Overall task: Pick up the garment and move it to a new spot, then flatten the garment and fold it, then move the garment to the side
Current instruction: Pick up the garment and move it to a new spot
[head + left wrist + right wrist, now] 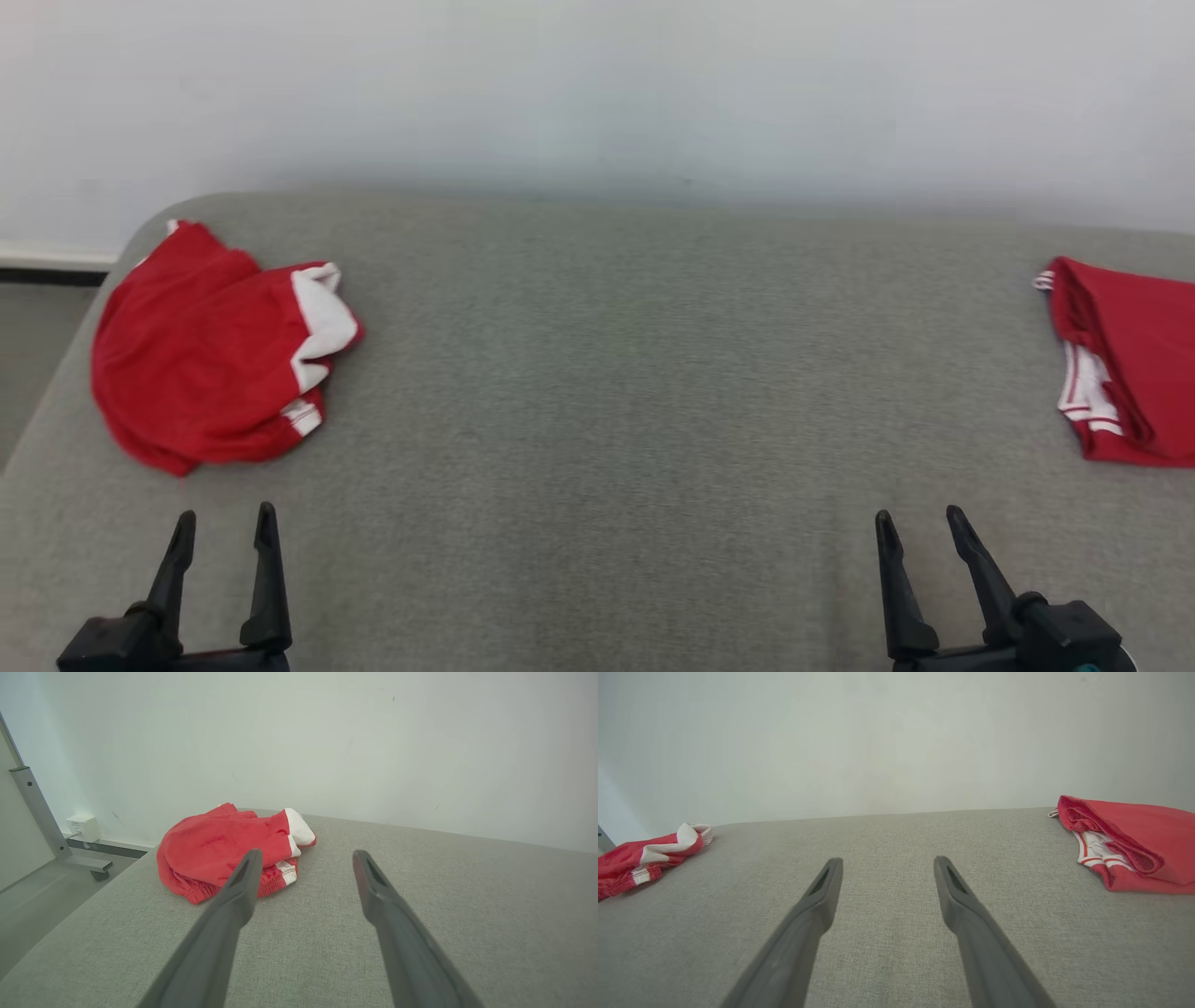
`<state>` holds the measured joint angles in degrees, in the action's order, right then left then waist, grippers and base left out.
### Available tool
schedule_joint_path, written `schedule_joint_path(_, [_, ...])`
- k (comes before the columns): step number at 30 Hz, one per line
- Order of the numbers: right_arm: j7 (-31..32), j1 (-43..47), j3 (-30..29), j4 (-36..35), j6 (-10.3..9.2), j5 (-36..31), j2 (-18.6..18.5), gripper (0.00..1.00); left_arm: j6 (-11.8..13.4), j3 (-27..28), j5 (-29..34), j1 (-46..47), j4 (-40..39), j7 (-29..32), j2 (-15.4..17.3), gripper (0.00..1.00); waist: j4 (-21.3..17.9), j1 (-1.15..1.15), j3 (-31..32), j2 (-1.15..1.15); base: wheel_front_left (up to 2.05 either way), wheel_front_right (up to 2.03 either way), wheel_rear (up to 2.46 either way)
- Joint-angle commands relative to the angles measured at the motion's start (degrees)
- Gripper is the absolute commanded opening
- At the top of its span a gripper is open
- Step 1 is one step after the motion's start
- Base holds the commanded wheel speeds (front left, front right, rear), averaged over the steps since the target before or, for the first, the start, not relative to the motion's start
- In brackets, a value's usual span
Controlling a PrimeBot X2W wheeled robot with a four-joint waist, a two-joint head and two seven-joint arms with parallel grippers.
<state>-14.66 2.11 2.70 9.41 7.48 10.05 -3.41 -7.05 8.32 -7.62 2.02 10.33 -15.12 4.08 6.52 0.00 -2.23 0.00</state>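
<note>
As nothing is held yet, step: the first pick-up, judged not begun
left gripper: fingers spread, empty, over the grey surface
right gripper: spread wide, empty
crumpled garment: near, ahead of the left gripper, slightly to its left
folded garment: ahead-right of the right gripper
next move: left gripper should reach forward and pinch a raised fold

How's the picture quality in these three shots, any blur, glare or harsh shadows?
Head view: flat, even light, no glare; the crumpled red garment looks smeared at its lower edge. Left wrist view: wide-angle stretch makes the left pincer loom, soft toward the bottom edge. Right wrist view: the folded red garment reads washed-out pinkish, cut by the frame's right edge.
</note>
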Motion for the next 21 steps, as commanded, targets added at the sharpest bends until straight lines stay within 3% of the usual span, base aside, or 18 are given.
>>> schedule_joint_path(1, [-0.24,-0.70,0.15,0.26,-0.01,-0.04,0.19,1.00,0.08,0.17,-0.08,0.29,0.32,-0.02,0.25,1.00,5.14,0.00,-0.93,0.00,0.00,0.00,0.00])
schedule_joint_path(12, [-0.44,-1.84,1.32,1.84,-0.01,-0.82,0.26,1.00,0.31,1.27,-0.62,0.11,1.71,-0.02,0.23,1.00,17.37,0.00,-1.07,0.00,0.00,0.00,0.00])
schedule_joint_path(21, [0.20,-1.30,2.35,2.19,-0.01,-0.63,-0.51,1.00,0.67,2.10,-0.93,-1.13,2.11,-0.01,-0.17,1.00,23.26,0.00,-0.47,0.00,0.00,0.00,0.00])
